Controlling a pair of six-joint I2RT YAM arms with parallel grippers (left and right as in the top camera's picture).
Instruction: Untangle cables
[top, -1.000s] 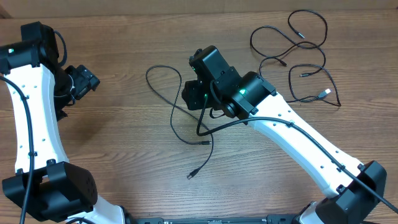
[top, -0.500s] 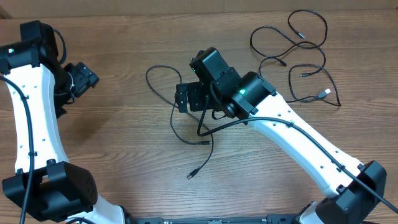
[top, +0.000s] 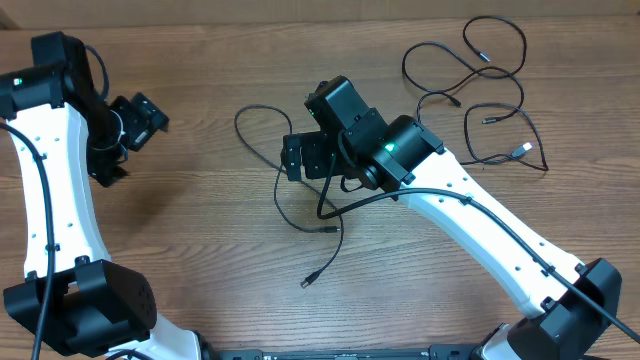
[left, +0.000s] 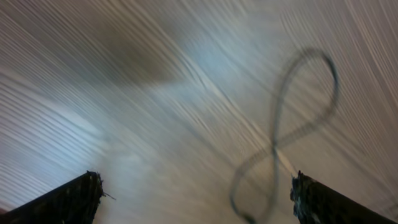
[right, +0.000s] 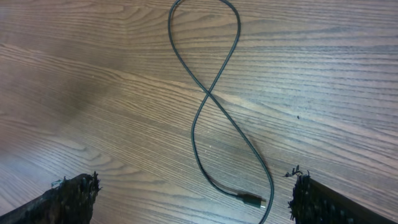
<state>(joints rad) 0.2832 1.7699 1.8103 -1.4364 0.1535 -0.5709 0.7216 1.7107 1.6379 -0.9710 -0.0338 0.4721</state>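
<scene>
My right hand (right: 193, 190) hung spread apart over a figure-eight black cable (right: 208, 94) on the bench (right: 348, 74); my left hand (left: 196, 196), blurred, seemed spread apart too

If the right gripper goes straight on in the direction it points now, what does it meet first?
Most likely the black cable, whose figure-eight loop lies on the wooden table right ahead of the open right gripper. Nothing else stands in that line; the depth is hard to judge.
</scene>
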